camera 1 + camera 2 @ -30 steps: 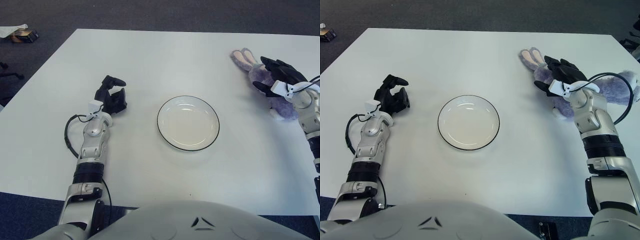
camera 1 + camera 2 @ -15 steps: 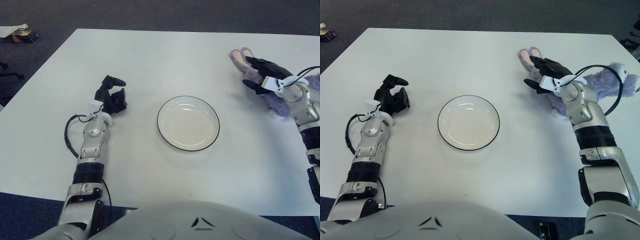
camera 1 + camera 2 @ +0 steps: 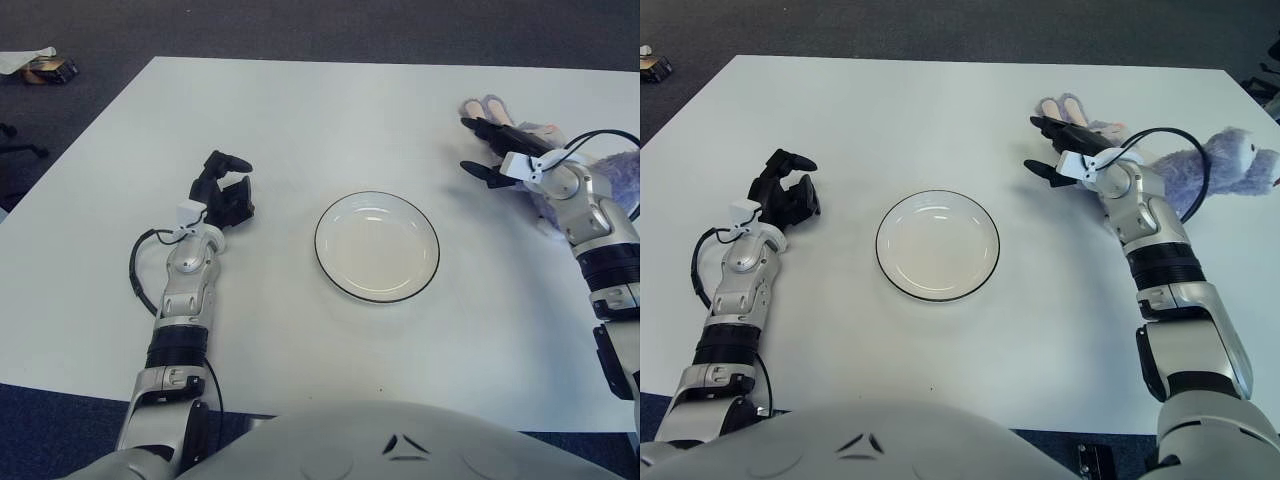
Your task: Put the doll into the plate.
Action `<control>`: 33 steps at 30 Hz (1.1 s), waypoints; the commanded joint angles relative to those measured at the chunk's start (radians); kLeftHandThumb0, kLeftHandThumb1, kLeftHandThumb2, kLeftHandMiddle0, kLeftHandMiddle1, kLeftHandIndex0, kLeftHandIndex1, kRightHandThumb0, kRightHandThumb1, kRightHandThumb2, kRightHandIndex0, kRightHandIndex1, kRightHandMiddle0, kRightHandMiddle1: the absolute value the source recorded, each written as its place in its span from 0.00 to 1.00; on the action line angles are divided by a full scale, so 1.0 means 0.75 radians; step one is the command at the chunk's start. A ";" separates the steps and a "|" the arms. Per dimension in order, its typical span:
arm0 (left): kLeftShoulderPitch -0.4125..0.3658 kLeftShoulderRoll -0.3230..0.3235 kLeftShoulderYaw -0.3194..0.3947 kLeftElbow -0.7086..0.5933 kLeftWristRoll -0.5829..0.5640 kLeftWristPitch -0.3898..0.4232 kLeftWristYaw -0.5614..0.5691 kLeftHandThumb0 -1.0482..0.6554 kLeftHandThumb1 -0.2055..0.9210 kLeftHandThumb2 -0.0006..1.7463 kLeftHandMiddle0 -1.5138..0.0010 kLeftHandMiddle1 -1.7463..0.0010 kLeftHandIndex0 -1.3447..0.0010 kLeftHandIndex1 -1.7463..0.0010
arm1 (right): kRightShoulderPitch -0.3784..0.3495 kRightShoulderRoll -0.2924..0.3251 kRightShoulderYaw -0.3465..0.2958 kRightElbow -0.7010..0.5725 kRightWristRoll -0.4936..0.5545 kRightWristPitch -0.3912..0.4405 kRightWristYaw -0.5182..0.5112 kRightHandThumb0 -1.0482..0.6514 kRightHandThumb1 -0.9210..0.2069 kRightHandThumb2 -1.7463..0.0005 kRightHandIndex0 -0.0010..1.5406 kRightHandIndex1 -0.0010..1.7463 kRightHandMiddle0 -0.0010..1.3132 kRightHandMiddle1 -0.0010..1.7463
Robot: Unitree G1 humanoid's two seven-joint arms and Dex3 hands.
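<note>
A white plate (image 3: 376, 296) with a dark rim sits at the middle of the white table. The doll (image 3: 1228, 168), a purple plush bunny, lies at the far right with its pink-lined ears (image 3: 1058, 104) pointing toward the table's back. My right hand (image 3: 1045, 145) hovers at the ears, on the doll's left side. Its fingers are spread and point left, and they hold nothing. The wrist and forearm cover part of the doll's head. My left hand (image 3: 225, 190) shows left of the plate with loosely curled fingers around nothing.
The white table (image 3: 300, 110) ends at the near edge just in front of my torso. Dark carpet lies beyond its left and far edges. A small object (image 3: 45, 68) lies on the floor at the far left. A black cable (image 3: 1185, 160) loops from my right wrist.
My right hand has slid left off the doll's body to its ears, turning so the fingers point left. The doll has shifted a little, but the plate and my left hand have stayed put.
</note>
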 commanded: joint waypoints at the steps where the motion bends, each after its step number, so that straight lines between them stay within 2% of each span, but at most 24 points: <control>1: 0.056 -0.029 -0.013 0.040 0.010 0.027 0.006 0.39 0.74 0.53 0.31 0.00 0.72 0.00 | -0.046 0.017 0.005 -0.016 0.014 0.003 0.011 0.04 0.00 0.54 0.00 0.00 0.00 0.13; 14: 0.060 -0.031 -0.018 0.037 0.010 0.027 0.002 0.38 0.74 0.53 0.33 0.00 0.72 0.00 | -0.054 0.059 -0.017 -0.043 0.031 0.008 -0.012 0.04 0.00 0.52 0.04 0.02 0.00 0.14; 26: 0.059 -0.031 -0.018 0.043 0.013 0.024 0.003 0.38 0.73 0.54 0.33 0.00 0.72 0.00 | -0.016 0.020 -0.070 -0.148 0.027 0.007 -0.052 0.05 0.00 0.55 0.05 0.03 0.00 0.17; 33: 0.062 -0.029 -0.021 0.041 0.016 0.028 0.004 0.38 0.73 0.53 0.34 0.00 0.72 0.00 | 0.029 -0.028 -0.127 -0.235 0.002 -0.049 -0.132 0.05 0.00 0.57 0.07 0.04 0.00 0.20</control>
